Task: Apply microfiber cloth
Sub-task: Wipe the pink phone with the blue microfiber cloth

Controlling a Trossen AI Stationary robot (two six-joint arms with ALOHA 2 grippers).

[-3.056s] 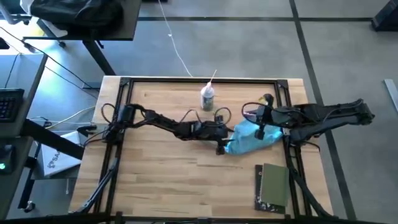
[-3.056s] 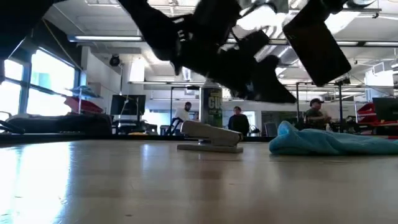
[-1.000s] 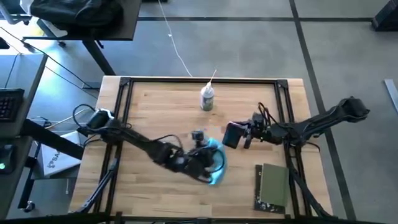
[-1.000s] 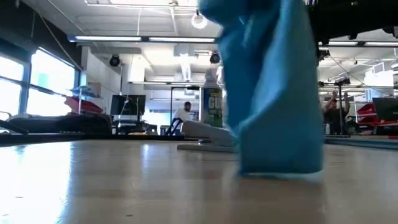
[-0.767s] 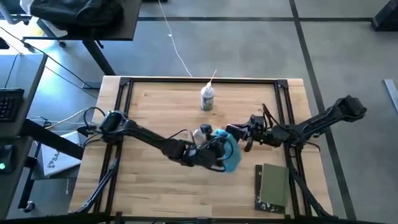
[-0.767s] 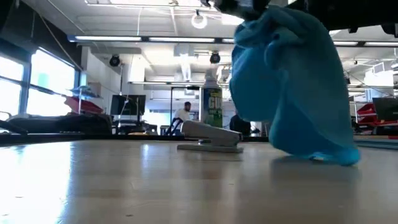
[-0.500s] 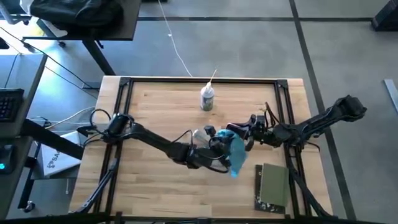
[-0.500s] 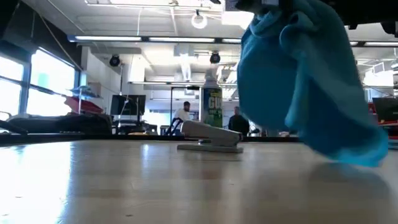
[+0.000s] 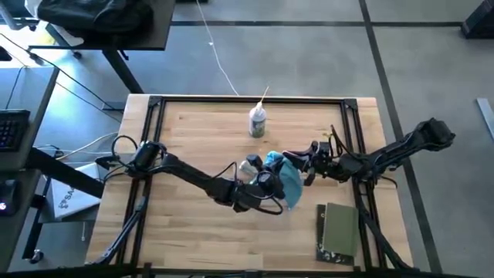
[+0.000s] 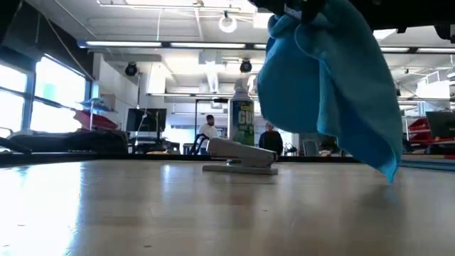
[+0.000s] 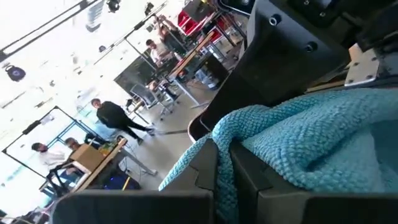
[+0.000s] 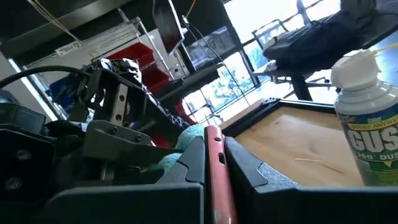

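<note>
The light-blue microfiber cloth [image 9: 287,176] hangs bunched above the table's middle right, with my left gripper [image 9: 270,184] shut on it. From the right, my right gripper [image 9: 306,164] reaches to the cloth's far side and is shut on a thin red-edged thing [image 12: 214,163] seen edge-on. In the right wrist view the cloth [image 12: 191,135] lies just past that thing's free end. The low view shows the cloth [image 10: 323,85] hanging in folds. My left gripper pinches a bunched fold of the cloth [image 11: 217,138] between its two fingers, coming from the table's left. The cloth hangs below the fingers, and its lowest corner [image 10: 389,171] is clear of the table. My right gripper pinches the thin red-edged thing's long edge [image 12: 215,177] between its two fingers, which lie along it. It comes about level from the table's right and holds the thing off the table.
A white spray bottle [image 9: 257,121] stands at the far middle. A small pale grey oblong thing [image 9: 251,166] lies just left of the cloth. A dark olive-green book [image 9: 340,232] lies at the near right. People stand in the room beyond the table.
My left gripper has carried the cloth from the table's near middle toward the right and far side, up to my right gripper. The cloth's lower end, touching the table a second ago, now hangs clear. It covers the dark thing in my right gripper.
</note>
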